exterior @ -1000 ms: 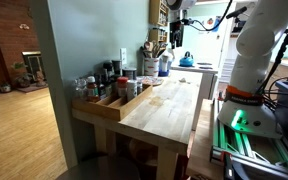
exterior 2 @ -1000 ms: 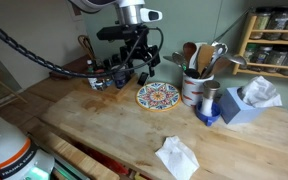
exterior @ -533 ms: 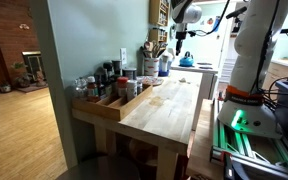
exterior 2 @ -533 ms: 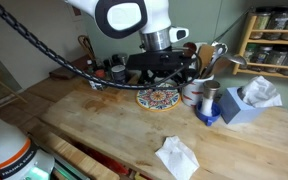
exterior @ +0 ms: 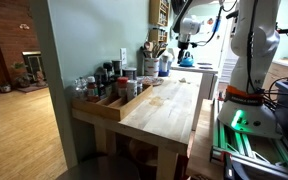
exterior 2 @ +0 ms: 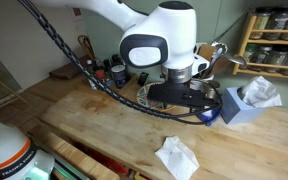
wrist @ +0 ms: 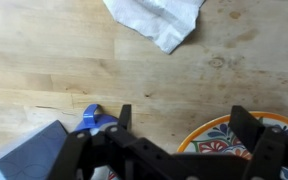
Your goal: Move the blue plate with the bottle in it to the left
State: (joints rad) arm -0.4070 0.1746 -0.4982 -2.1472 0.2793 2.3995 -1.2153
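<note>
The blue plate (wrist: 92, 118) shows only as a piece of deep-blue rim at the left of the wrist view, next to my left finger. In an exterior view it (exterior 2: 213, 116) peeks out under my gripper, beside the tissue box. I cannot make out the bottle; the gripper body covers it. My gripper (wrist: 184, 125) is open and empty, with its fingers spread over bare wood between the blue plate and a patterned plate. It hangs low over the table in an exterior view (exterior 2: 184, 100).
A colourful patterned plate (wrist: 229, 135) lies by my right finger. A crumpled white napkin (wrist: 159, 20) lies on the wood and shows in an exterior view (exterior 2: 176, 157). A blue-grey tissue box (exterior 2: 246, 102), a can of utensils (exterior 2: 216, 52) and several jars (exterior 2: 109, 72) stand at the back.
The arm has swung from over the jars, across the patterned plate, to the blue plate beside the tissue box, and has come lower. The gripper stays open.
</note>
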